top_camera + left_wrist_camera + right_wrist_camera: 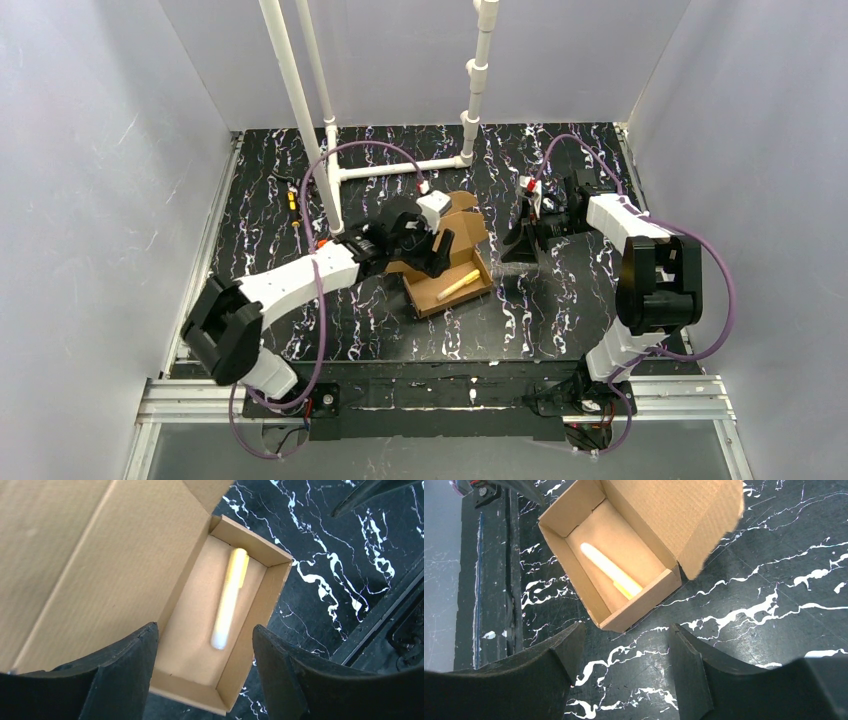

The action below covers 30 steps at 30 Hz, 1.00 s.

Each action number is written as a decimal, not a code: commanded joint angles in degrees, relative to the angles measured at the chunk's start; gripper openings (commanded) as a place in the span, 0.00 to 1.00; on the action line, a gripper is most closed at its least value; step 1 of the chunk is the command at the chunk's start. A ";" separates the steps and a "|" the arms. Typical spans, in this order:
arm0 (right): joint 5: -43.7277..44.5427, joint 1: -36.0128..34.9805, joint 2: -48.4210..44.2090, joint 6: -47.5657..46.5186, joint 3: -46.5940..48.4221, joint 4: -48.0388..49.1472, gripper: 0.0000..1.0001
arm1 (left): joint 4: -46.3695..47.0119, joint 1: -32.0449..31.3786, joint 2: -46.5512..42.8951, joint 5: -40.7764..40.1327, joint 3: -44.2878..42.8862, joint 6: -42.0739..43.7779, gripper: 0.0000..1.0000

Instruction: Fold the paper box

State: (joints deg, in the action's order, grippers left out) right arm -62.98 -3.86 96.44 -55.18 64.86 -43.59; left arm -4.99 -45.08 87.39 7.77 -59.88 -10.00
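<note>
Now the paper box [448, 272] is sitting mid-way across the worktop [560, 300], lid [466, 226] standing open toward the far edge; the left hand [205, 655] is hovering directly above, spread and empty; the right hand [624, 645], likewise, is hanging farther off.

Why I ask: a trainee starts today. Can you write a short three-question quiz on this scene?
1. True or false: the paper box has its lid shut.
2. What lies inside the box? A) a pale yellow stick B) a screwdriver C) nothing
3. Are the left pincer and the right pincer open or shut?
Key: 1 false, the lid stands open. 2 A. 3 both open.
</note>
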 commanded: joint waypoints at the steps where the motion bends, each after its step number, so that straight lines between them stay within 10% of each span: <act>1: -0.70 0.17 0.41 -1.84 2.27 -2.10 0.71 | -1.88 0.04 -10.77 -6.35 2.96 0.15 0.67; 11: -0.74 0.19 0.54 -2.04 2.20 -2.20 0.71 | 1.20 3.71 -39.01 -25.31 29.67 -15.90 0.62; 17: -0.67 0.19 0.76 -1.95 2.12 -2.11 0.71 | -1.40 17.78 -48.48 -25.32 38.47 -28.20 0.74; 30: -0.69 0.17 1.07 -1.86 2.11 -2.08 0.71 | -27.61 29.30 -12.11 -25.70 12.63 -32.72 0.70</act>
State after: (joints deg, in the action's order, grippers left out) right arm -62.96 -3.86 96.92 -55.96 65.10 -44.95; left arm -20.73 -16.23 67.20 -14.55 -38.50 -42.13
